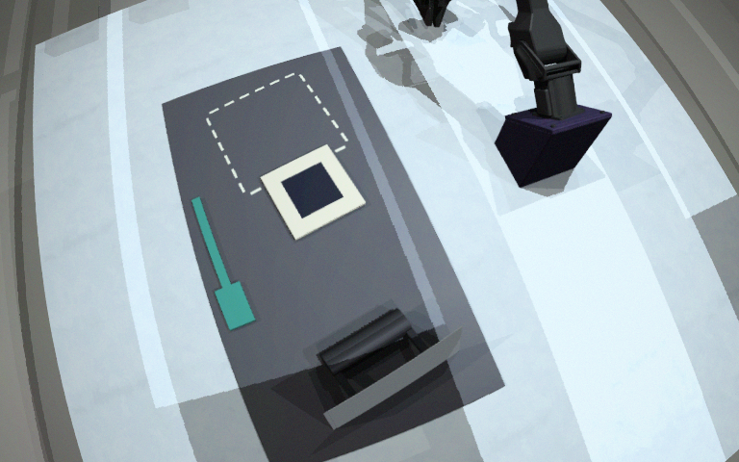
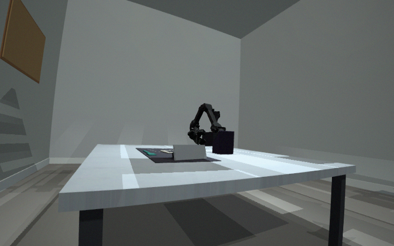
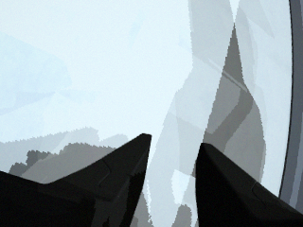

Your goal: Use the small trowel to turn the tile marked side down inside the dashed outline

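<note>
The tile [image 1: 277, 188] [image 2: 166, 151], pale with a dark square facing up, lies flat on the dark mat [image 1: 370, 267] [image 2: 162, 159]. It covers part of the near side of the dashed outline [image 1: 255, 191]; most of it lies outside. A flat teal tool shaped like a small trowel [image 1: 235, 310] [image 2: 149, 152] lies along the mat's left edge, handle toward the outline. My gripper [image 1: 434, 24] [image 2: 200, 143] [image 3: 174, 148] is partly open and empty. It is above the table beyond the mat's far right corner, away from tile and tool.
A grey plate [image 1: 392, 380] [image 2: 189, 152] stands tilted at the mat's near end, with a black cylinder [image 1: 365, 340] joined behind it. The arm's base sits on a dark purple box [image 1: 550, 149] [image 2: 222, 142] right of the mat. An orange board [image 2: 24, 43] hangs on the left wall.
</note>
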`<state>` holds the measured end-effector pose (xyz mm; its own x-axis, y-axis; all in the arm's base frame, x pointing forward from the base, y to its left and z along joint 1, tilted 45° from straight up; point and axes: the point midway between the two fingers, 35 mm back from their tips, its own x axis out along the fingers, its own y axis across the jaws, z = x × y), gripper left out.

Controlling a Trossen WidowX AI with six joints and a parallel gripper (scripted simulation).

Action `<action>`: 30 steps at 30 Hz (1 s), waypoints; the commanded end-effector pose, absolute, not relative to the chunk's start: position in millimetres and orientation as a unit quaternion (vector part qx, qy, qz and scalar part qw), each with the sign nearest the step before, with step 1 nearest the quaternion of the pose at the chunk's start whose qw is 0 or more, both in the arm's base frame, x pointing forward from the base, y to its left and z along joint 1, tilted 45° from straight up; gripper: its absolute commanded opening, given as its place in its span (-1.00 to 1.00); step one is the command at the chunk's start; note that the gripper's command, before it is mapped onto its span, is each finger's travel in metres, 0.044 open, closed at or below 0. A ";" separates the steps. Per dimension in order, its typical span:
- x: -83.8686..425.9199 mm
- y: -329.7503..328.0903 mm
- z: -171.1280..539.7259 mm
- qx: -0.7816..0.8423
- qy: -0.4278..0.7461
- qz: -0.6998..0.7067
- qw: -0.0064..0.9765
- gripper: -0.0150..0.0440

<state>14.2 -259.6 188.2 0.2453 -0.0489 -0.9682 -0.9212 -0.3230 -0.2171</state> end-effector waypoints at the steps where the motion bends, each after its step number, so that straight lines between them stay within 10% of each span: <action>1: 25.7 -263.9 181.0 -0.666 0.343 0.516 0.415 -0.15; 30: 120.3 -264.7 147.4 -0.726 0.112 0.663 0.141 -0.15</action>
<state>112.8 -264.1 154.6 0.1143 0.0137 -0.9933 -0.4078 -0.9111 -0.0595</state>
